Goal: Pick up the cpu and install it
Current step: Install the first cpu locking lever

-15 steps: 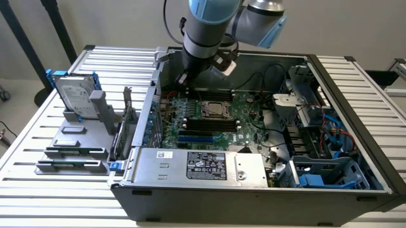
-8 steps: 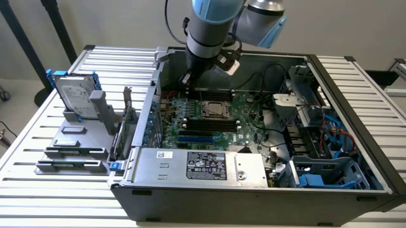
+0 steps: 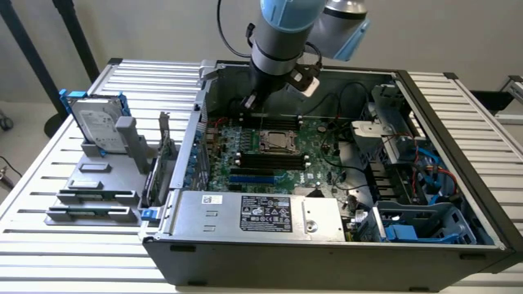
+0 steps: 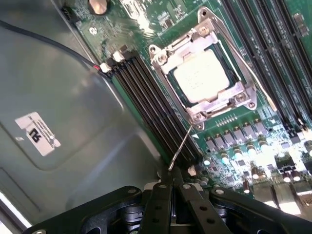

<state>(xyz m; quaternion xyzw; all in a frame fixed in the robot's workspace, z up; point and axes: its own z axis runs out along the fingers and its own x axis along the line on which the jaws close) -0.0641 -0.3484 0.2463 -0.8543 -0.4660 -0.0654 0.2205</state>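
Observation:
The cpu [image 4: 202, 75], a square silver-grey chip, lies flat in its socket on the green motherboard [image 4: 253, 146], under the metal retention frame [image 4: 161, 56]. In the exterior view the cpu [image 3: 278, 141] sits mid-board inside the open computer case [image 3: 327, 248]. My gripper [image 4: 173, 183] is shut, its black fingers [image 4: 161, 200] pressed together. The free end of the thin wire socket lever [image 4: 179, 148] lies right at the fingertips; I cannot tell whether it is pinched. From outside, the gripper [image 3: 249, 103] hangs low inside the case, just behind the socket.
Dark memory slots [image 4: 151, 102] run alongside the socket. The power supply [image 3: 257, 214] fills the case's front. A hard drive in a blue bracket [image 3: 97, 125] stands on a grey fixture [image 3: 94, 196] at the exterior view's left. Cables and drive cages [image 3: 425, 177] crowd the right.

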